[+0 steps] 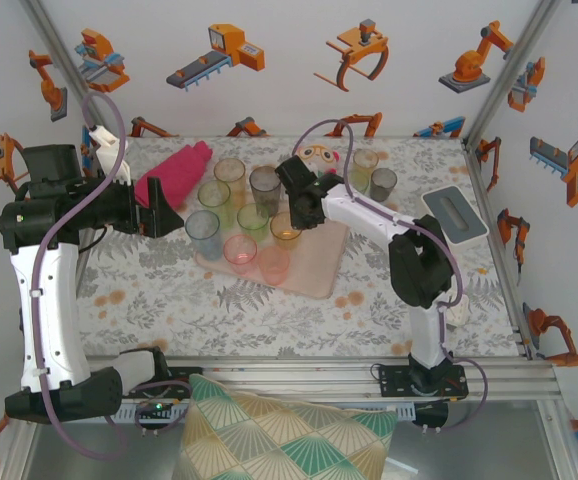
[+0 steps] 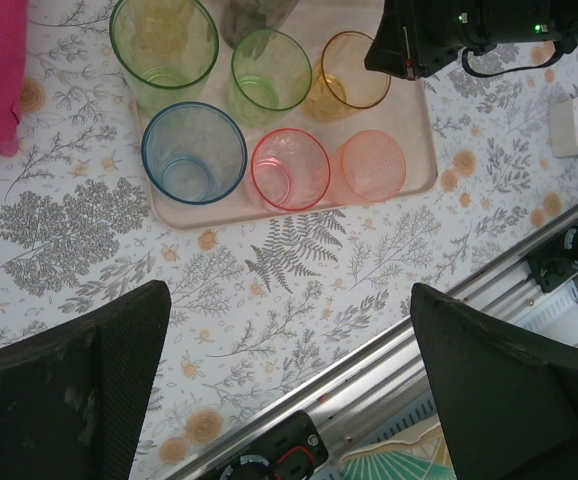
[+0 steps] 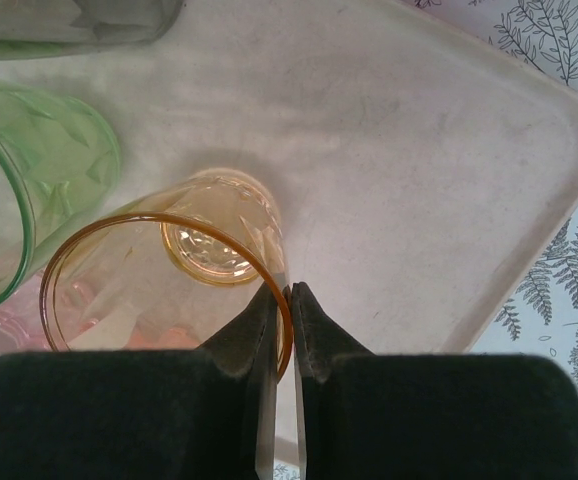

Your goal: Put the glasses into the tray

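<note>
The beige-pink tray (image 1: 314,268) lies mid-table and carries several glasses: blue (image 1: 203,233), pink (image 1: 240,250), green (image 1: 253,220) and grey (image 1: 265,190) among them. My right gripper (image 3: 288,290) is shut on the rim of an amber glass (image 3: 169,270), which stands upright on the tray (image 3: 449,150) next to a green glass (image 3: 29,170). My left gripper (image 2: 287,290) is open and holds nothing, raised over the floral table left of the tray (image 2: 409,130). Two more glasses (image 1: 365,165) (image 1: 382,184) stand off the tray at the back right.
A magenta cloth (image 1: 174,172) lies left of the tray by the left gripper (image 1: 169,215). A plush toy (image 1: 319,155) sits behind the right gripper (image 1: 299,212). A grey-white box (image 1: 454,213) rests at the right. A patterned cushion (image 1: 269,440) lies below the table's metal rail.
</note>
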Action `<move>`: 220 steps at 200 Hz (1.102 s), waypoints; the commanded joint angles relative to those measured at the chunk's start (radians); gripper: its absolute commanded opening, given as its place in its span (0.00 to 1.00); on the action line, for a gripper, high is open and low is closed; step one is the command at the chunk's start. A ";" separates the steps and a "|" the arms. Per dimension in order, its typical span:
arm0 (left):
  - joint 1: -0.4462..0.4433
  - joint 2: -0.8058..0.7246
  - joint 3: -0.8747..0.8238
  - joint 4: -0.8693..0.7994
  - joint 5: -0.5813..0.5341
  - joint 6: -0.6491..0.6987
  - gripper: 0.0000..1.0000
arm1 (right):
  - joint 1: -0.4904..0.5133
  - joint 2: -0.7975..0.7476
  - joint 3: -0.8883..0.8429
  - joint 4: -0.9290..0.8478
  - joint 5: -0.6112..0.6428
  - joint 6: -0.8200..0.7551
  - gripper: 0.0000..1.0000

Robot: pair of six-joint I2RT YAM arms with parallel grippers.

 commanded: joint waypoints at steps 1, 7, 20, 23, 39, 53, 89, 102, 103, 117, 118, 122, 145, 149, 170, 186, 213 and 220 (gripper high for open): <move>0.004 0.001 0.002 -0.009 0.035 0.011 0.97 | 0.000 0.012 0.008 0.012 0.001 0.008 0.14; 0.004 0.002 0.003 -0.009 0.034 0.011 0.97 | 0.001 0.014 0.010 0.013 0.002 0.007 0.15; 0.004 0.003 0.003 -0.007 0.036 0.011 0.97 | 0.001 0.015 0.012 0.012 0.001 0.008 0.16; 0.004 0.002 0.003 -0.007 0.036 0.011 0.97 | 0.001 0.016 0.014 0.012 0.001 0.007 0.16; 0.004 0.003 0.003 -0.006 0.036 0.011 0.97 | 0.001 0.022 0.020 0.012 -0.004 0.009 0.18; 0.004 0.004 0.004 -0.007 0.038 0.012 0.97 | 0.002 0.031 0.028 0.009 -0.008 0.008 0.21; 0.004 0.007 0.009 -0.006 0.039 0.011 0.97 | 0.007 0.029 0.040 0.000 0.002 0.007 0.31; 0.004 0.009 0.010 -0.005 0.041 0.008 0.97 | 0.008 0.024 0.043 -0.005 0.009 0.005 0.34; 0.004 0.009 0.010 -0.005 0.040 0.008 0.97 | 0.007 0.023 0.043 -0.006 0.010 0.005 0.34; 0.005 0.009 0.012 -0.004 0.041 0.008 0.97 | 0.007 0.014 0.045 -0.012 0.016 0.003 0.37; 0.005 0.009 0.012 -0.004 0.041 0.008 0.97 | 0.007 0.013 0.045 -0.012 0.017 0.002 0.37; 0.004 0.010 0.013 -0.005 0.041 0.009 0.97 | 0.007 0.008 0.045 -0.012 0.019 0.002 0.37; 0.005 0.008 0.016 -0.005 0.041 0.009 0.97 | 0.007 -0.018 0.043 -0.018 0.027 -0.002 0.40; 0.004 0.009 0.015 -0.006 0.040 0.009 0.97 | 0.007 -0.023 0.043 -0.019 0.027 -0.003 0.40; 0.004 0.009 0.016 -0.005 0.042 0.007 0.97 | 0.007 -0.046 0.045 -0.028 0.030 -0.008 0.41; 0.004 0.008 0.016 -0.005 0.040 0.007 0.97 | 0.008 -0.065 0.043 -0.031 0.024 -0.017 0.41; 0.005 0.005 0.015 -0.005 0.042 0.007 0.97 | 0.007 -0.094 0.043 -0.037 0.014 -0.033 0.42; 0.004 0.007 0.016 -0.006 0.043 0.007 0.97 | 0.007 -0.101 0.043 -0.039 0.010 -0.036 0.42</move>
